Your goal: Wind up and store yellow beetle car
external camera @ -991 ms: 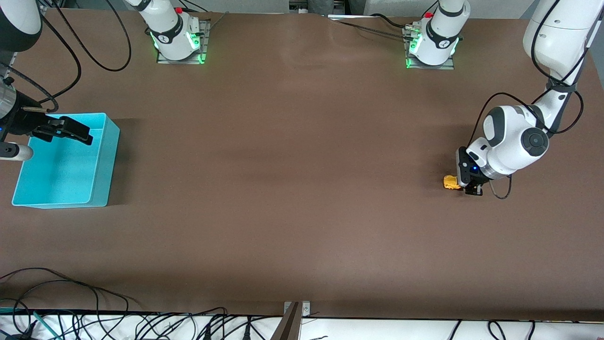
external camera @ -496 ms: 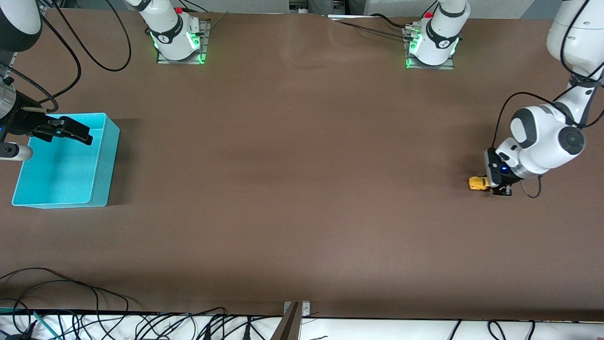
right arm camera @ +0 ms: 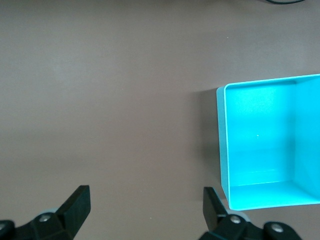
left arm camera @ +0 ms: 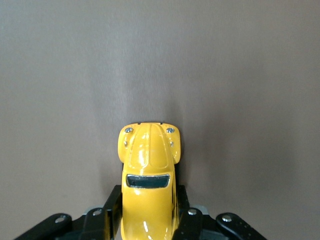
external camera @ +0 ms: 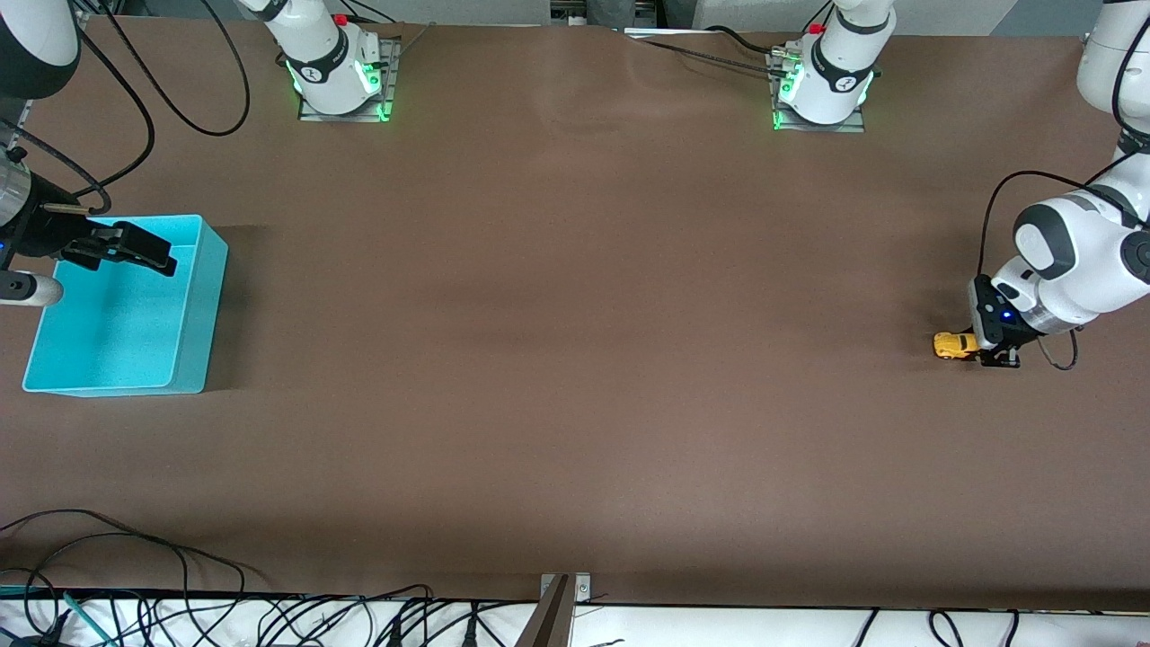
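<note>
While the left gripper [external camera: 986, 350] pinches the yellow beetle car [external camera: 954, 345] low on the brown table [external camera: 575, 359], the right arm waits over the turquoise bin [external camera: 193, 296].

In the left wrist view the car [left arm camera: 149, 177] sits between the two black fingers [left arm camera: 102, 222], which press on its rear flanks — its rounded nose and headlights point away from the gripper, and its wheels appear to rest on the tabletop toward the left arm's end of the table. At the right arm's end, the right gripper [external camera: 135, 248] hangs above the bin's upper corner with its fingers [right arm camera: 76, 204] spread wide and nothing between them — the bin [right arm camera: 222, 145] shows only a bare turquoise floor.
</note>
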You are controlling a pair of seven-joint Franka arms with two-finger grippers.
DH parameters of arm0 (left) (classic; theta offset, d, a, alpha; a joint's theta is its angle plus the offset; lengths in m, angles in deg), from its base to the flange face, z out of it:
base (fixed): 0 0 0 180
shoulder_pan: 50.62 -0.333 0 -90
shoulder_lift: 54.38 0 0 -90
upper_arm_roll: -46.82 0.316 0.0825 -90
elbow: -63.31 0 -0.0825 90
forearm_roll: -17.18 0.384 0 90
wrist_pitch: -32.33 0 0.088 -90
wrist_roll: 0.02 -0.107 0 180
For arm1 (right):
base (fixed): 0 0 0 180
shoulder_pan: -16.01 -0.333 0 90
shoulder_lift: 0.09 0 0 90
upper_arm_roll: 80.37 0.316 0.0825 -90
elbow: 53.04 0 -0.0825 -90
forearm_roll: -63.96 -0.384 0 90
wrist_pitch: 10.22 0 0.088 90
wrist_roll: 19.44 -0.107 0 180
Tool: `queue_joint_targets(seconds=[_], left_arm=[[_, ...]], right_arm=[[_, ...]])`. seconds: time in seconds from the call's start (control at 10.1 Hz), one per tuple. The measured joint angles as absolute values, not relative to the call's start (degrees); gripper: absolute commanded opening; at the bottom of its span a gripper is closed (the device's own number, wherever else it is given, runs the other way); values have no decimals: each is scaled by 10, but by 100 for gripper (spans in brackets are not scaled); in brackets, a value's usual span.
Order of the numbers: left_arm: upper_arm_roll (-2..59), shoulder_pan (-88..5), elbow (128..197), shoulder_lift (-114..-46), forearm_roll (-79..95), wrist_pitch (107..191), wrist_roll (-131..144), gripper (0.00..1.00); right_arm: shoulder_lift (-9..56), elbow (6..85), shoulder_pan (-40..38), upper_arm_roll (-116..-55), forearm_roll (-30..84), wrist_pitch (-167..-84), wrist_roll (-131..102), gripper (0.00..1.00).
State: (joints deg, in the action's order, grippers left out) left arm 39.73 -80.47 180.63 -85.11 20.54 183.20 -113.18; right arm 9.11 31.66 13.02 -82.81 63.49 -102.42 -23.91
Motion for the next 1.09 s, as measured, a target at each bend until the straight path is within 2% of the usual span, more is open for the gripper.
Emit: queue_joint_targets(seconds=[0.1,0.2,0.3,0.4,0.59,0.89,1.09], left_arm=[[397,-811,1802,-854,205,1832,-1137,11],[397,-817,1799,-856,205,1832,-1140,17],[396,-820,1798,-856,205,1832,-1141,75],[395,-820,1798,-856,205,1832,-1141,100],[395,-824,1794,-863,205,1808,-1146,100],[371,-825,1740,-855,205,1703,-1152,100],[363,-824,1725,-826,205,1648,-1151,100]], right_arm=[[91,317,130,-828,635,-1024,-239,100],[91,317,130,-828,635,-1024,-239,100],[91,317,130,-828,635,-1024,-239,100],[91,317,130,-828,635,-1024,-239,100],[91,317,130,-828,635,-1024,-239,100],[92,317,130,-828,635,-1024,-239,100],[92,317,130,-828,635,-1024,-239,100]])
